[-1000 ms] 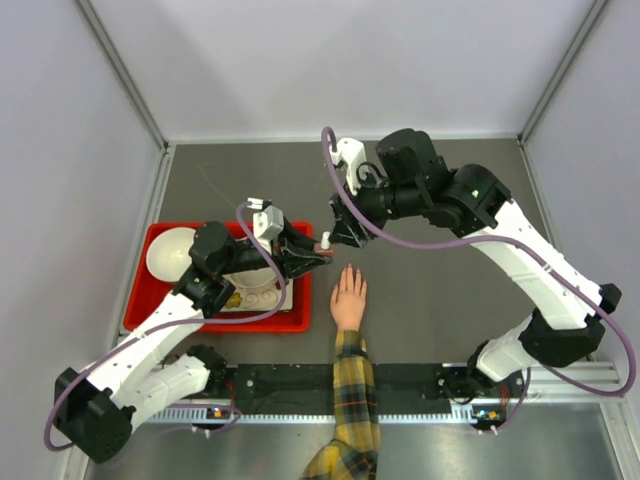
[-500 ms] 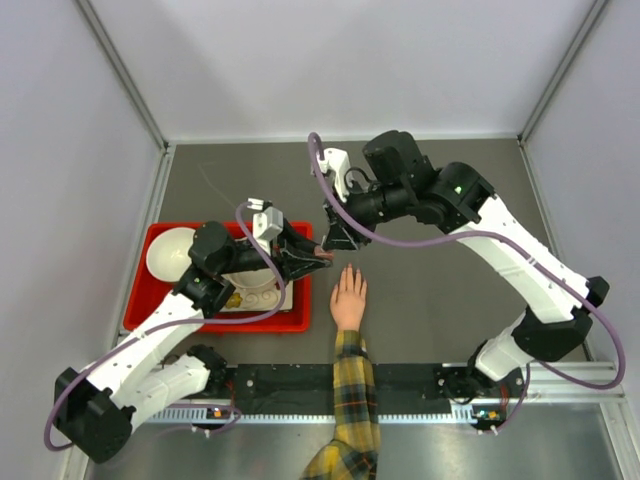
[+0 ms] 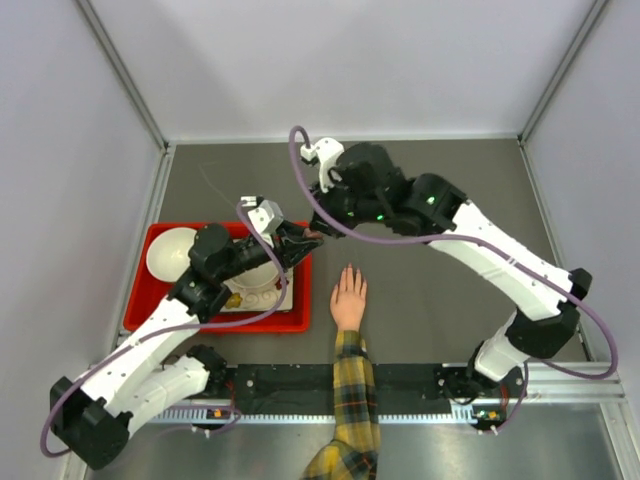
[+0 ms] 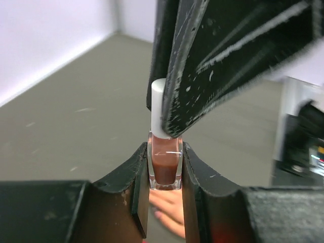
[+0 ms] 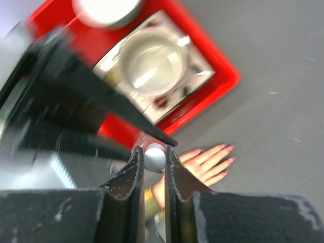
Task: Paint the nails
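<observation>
The grey table (image 3: 430, 300) carried a red tray (image 3: 140, 305) at 9 o'clock of the human hand (image 3: 349, 298), which lay flat, palm down, fingers pointing to 12. Over the tray's 3 o'clock edge the left gripper (image 4: 166, 161) was clamped on a bottle of brownish-pink nail polish (image 4: 165, 171), and the right gripper (image 5: 153, 158) pinched its white cap (image 5: 154, 156) from above. The step in hand looked like unscrewing the cap. Next the right wrist would need to twist, lift the brush clear, and carry it toward 5 o'clock to the nails (image 5: 231, 148). These were too small overhead and blurred in the wrist view; any brush stayed hidden inside the bottle.
</observation>
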Available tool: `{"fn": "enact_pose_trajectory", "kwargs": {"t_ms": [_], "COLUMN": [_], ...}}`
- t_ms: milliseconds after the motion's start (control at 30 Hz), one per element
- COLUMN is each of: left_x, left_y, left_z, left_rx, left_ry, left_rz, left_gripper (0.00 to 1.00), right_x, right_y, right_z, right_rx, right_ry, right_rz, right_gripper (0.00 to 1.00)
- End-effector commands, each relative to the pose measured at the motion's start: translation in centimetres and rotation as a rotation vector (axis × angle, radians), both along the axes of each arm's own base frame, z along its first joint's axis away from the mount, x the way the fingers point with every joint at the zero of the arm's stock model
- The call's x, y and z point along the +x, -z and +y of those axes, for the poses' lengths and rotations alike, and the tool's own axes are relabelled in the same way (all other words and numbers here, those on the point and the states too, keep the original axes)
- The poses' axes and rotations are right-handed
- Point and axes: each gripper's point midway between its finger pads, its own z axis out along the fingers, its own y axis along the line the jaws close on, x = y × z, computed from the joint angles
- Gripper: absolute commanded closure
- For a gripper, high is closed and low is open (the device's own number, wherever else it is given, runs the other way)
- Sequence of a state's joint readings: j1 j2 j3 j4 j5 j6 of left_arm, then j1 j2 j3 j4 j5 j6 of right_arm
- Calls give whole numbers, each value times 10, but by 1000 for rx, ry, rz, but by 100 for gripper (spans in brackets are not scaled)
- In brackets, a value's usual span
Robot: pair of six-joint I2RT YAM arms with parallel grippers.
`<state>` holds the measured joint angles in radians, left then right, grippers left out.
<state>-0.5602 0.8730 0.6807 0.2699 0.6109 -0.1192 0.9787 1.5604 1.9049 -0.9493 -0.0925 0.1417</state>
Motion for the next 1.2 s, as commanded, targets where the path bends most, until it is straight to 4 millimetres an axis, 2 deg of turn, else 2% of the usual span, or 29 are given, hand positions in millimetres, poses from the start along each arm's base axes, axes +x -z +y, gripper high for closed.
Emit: {"fn": "enact_pose_trajectory", "kwargs": {"t_ms": [0,33,100,133,267,433,467,533,567,600,633,667,733,767,800,867,900,933,967,1000,1033,1067,1167], "left_x": [40,39,41,41,43,48,48,47,47,47,46,45,38,35,32,18,14,9,-4,-9,-15,-32,-48], "left_y": [-40,-44,-45,-48,-47,-47,-45,-46,-46,-46,-44,-42,-43,-43,-43,-43,-44,-45,-45,-44,-43,-43,-44], "left_z": [43,48,55,58,63,66,66,65,64,63,60,56,46,42,37,25,20,17,9,4,0,-7,-15], "left_rx": [-48,-61,-74,-82,-86,-84,-78,-79,-81,-81,-73,-67,-60,-62,-62,-62,-66,-70,-70,-71,-70,-69,-77], "left_ry": [-359,-380,-421,-432,-464,-493,-493,-485,-482,-477,-455,-435,-362,-334,-305,-200,-158,-123,-38,8,56,164,288], "left_rz": [-153,-170,-186,-195,-192,-184,-179,-178,-177,-173,-170,-166,-163,-157,-156,-157,-163,-162,-159,-155,-147,-135,-108], "left_gripper": [100,100,100,100,100,100,100,100,100,100,100,100,100,100,100,100,100,100,100,100,100,100,100], "right_x": [31,35,31,40,40,36,35,33,29,28,30,29,27,35,30,24,16,6,5,-15,-23,-27,-40], "right_y": [5,7,9,9,17,12,4,-9,-26,-31,-32,-47,-48,-50,-64,-66,-74,-75,-80,-81,-82,-80,-68], "right_z": [24,27,46,50,62,60,56,52,45,39,31,19,7,-4,-15,-20,-30,-28,-34,-31,-33,-34,-35], "right_rx": [70,89,138,139,165,174,163,166,196,182,175,193,190,180,206,188,202,213,215,243,250,241,192], "right_ry": [517,593,629,687,738,718,680,623,585,545,540,512,470,465,435,327,296,220,170,43,-16,-70,-193], "right_rz": [6,15,51,33,73,56,24,-2,-14,-44,-43,-62,-44,-68,-87,-123,-146,-139,-166,-135,-132,-141,-108], "right_gripper": [100,100,100,100,100,100,100,85,73,52,43,34,32,30,30,30,30,32,37,39,41,43,46]}}
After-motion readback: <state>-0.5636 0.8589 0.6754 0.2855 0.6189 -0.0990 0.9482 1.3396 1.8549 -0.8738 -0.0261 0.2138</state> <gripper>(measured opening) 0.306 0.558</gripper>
